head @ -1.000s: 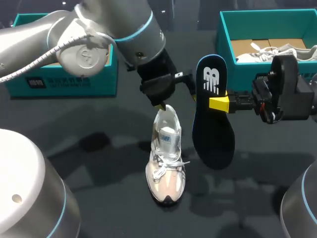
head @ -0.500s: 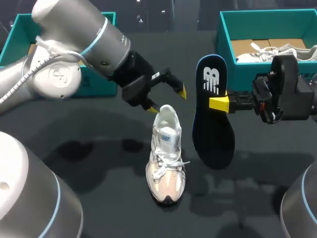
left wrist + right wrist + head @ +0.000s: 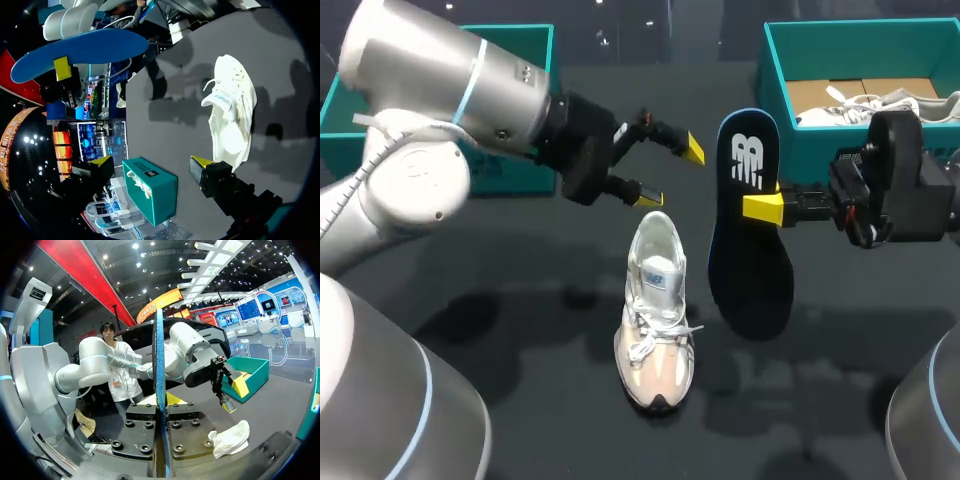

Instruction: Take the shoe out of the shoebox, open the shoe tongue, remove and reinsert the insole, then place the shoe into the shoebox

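Clamping the insole (image 3: pixel 750 270) at mid-length in the right gripper (image 3: pixel 763 208), upright, lower end hanging high above the table to the right of the shoe (image 3: pixel 655 300), with the left gripper (image 3: pixel 671 172) splayed and empty well above and behind the heel. Probably light, thin, floppy foam, so better pinched near the waist; soft upper and loose laces on the shoe, so best taken at the stiffer heel collar. Standing on a dark matte table (image 3: pixel 520 260) with free room around, teal shoebox (image 3: pixel 775 100) behind the right gripper.
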`<move>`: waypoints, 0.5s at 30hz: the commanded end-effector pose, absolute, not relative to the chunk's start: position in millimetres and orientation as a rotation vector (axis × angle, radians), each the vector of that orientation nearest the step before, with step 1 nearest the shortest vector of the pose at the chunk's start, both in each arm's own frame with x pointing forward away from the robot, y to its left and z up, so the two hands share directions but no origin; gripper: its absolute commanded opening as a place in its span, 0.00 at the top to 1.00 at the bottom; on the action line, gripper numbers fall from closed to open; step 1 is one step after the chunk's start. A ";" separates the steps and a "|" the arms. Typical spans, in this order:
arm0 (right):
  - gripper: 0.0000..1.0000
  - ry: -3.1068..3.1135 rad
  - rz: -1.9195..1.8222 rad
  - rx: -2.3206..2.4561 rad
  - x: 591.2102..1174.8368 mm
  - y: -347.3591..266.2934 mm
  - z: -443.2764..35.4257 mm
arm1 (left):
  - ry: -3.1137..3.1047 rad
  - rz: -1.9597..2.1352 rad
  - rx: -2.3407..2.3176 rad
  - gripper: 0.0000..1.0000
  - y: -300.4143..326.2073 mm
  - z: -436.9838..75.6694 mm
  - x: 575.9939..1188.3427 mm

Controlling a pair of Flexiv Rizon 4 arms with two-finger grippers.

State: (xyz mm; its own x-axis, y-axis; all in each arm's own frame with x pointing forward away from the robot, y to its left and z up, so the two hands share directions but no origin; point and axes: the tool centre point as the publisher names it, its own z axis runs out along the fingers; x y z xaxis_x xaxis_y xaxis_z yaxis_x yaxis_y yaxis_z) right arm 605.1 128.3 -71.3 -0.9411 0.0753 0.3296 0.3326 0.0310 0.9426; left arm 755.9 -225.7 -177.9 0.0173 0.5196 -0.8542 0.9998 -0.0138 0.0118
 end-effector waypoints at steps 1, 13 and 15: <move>1.00 -2.018 -1.994 -0.434 629.4 122.6 -70.7 | 1.461 -0.978 1.472 0.00 -212.1 -177.0 741.5; 1.00 -1.794 -1.800 -0.697 690.5 105.5 -89.0 | 1.346 -1.027 1.210 0.00 -201.7 -162.6 740.3; 1.00 -1.794 -1.800 -0.697 690.5 105.5 -89.0 | 1.346 -1.027 1.210 0.00 -201.7 -162.6 740.3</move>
State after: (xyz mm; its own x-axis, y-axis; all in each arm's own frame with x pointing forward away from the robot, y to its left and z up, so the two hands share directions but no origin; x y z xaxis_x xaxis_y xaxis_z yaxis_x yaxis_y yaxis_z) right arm 665.4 100.4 -78.6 -0.7431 0.0576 0.6667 0.6661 -0.0330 0.7452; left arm 748.5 -202.6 -157.8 -0.0024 0.2484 -0.9687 0.9941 0.1060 0.0247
